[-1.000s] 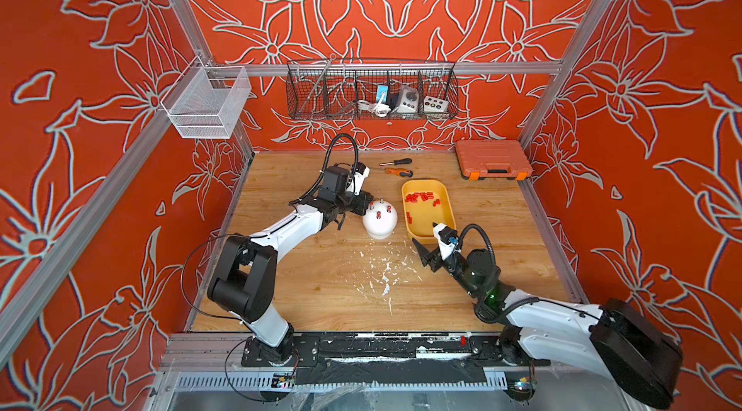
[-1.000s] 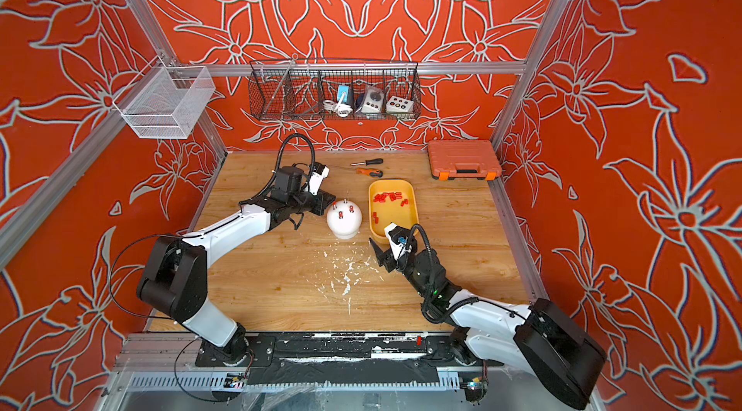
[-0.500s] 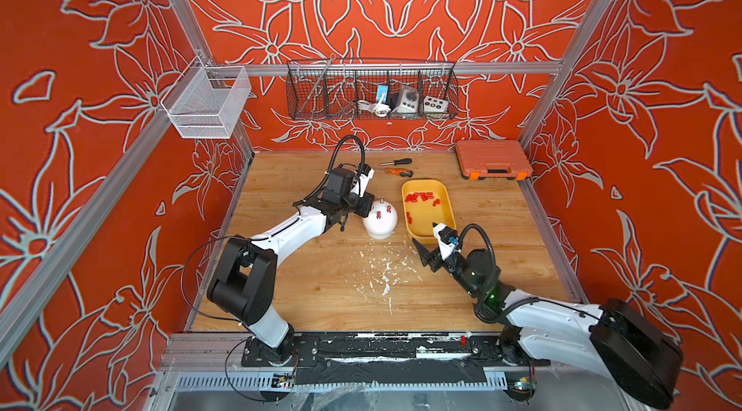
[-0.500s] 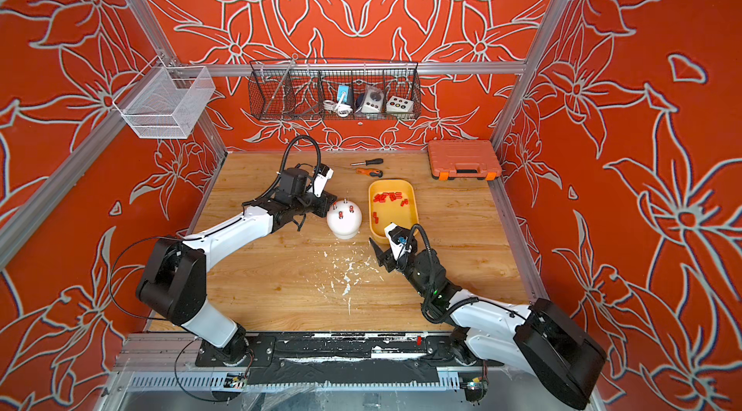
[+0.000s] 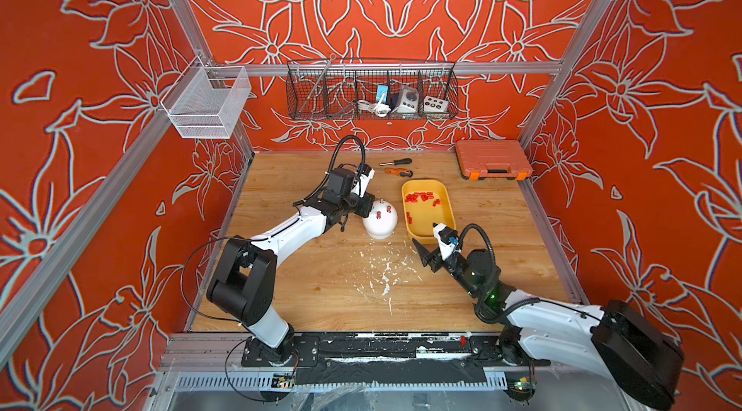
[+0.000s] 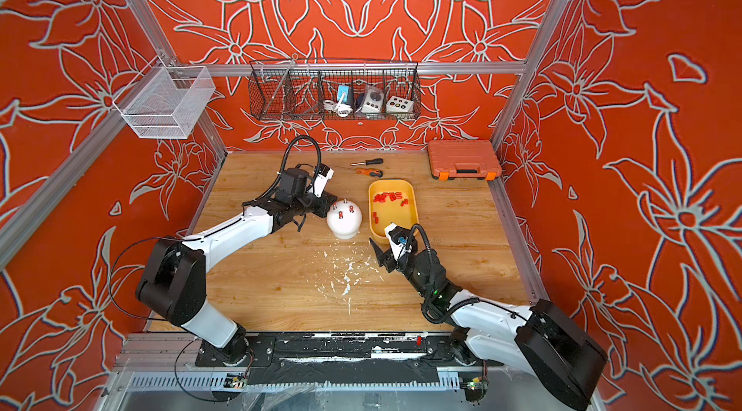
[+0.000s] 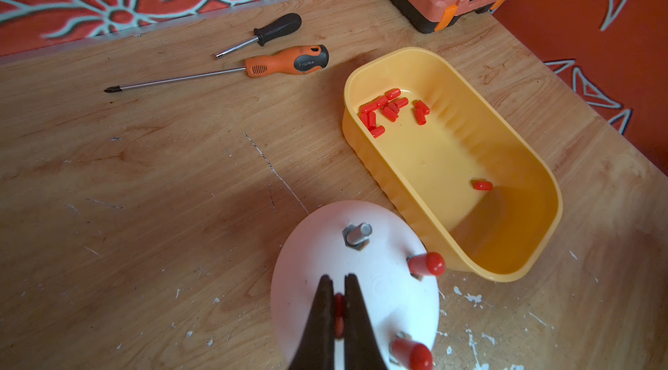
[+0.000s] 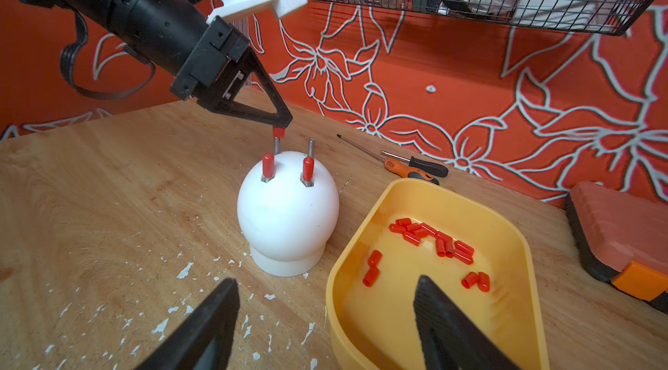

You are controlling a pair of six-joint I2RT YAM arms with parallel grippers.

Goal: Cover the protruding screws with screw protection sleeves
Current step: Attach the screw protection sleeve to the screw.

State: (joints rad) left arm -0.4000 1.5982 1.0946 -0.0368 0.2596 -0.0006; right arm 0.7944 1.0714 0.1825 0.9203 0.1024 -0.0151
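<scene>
Just tiny red tubular sleeves, threaded grey screws

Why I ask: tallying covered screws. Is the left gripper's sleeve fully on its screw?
Only partly on: the sleeve caps the screw tip, bare thread below.

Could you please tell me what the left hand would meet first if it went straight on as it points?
Probably the bare screw under the sleeve the left hand grips, then the white dome; depth is unclear.

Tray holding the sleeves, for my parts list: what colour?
Yellow tray, clearest in the right wrist view.
</scene>
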